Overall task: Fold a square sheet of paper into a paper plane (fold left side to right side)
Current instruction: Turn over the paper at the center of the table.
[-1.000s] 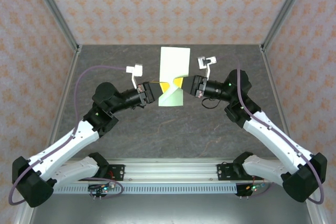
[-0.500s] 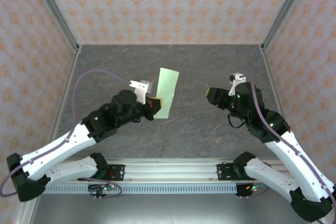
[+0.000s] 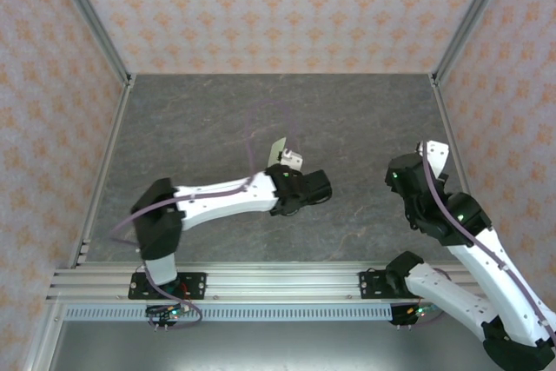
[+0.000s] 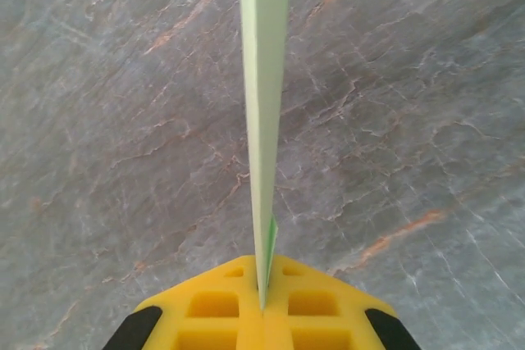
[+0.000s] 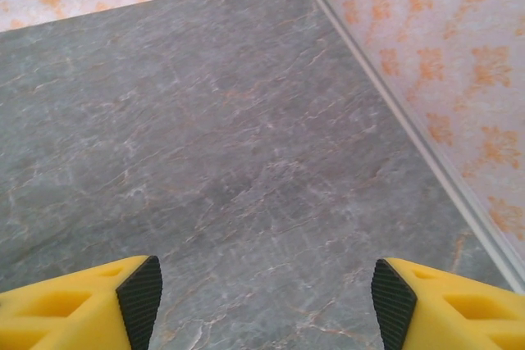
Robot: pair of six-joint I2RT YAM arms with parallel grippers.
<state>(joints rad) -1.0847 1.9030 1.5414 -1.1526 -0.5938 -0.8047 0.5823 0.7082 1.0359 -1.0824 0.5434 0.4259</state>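
- Mounting rail (image 3: 278,288): aluminium, along the near edge of the desk (image 3: 365,119), carrying both arm bases.
- Left arm (image 3: 217,199): white and black, reaching from its base rightward to about the middle of the desk.
- Left pincer (image 4: 262,305): yellow fingers pressed together, clamped on the near end of the sheet of paper (image 4: 264,79).
- Sheet of paper: pale green and thin, seen edge-on from the left wrist. It stands as a narrow strip running straight away from the fingers, over the grey marbled desk surface. A second layer edge shows just above the grip. Whether the far end touches the desk cannot be told.
- Right arm (image 3: 460,232): bent on the right side, well apart from the left pincer.
- Right pincer (image 5: 267,288): yellow fingers with black tips spread wide, nothing between them, facing the far right corner of the desk.
- Frame rail (image 5: 394,112): metal, along the desk's right edge.
- Wall (image 5: 426,55): pale, with orange motifs, just beyond the rail.
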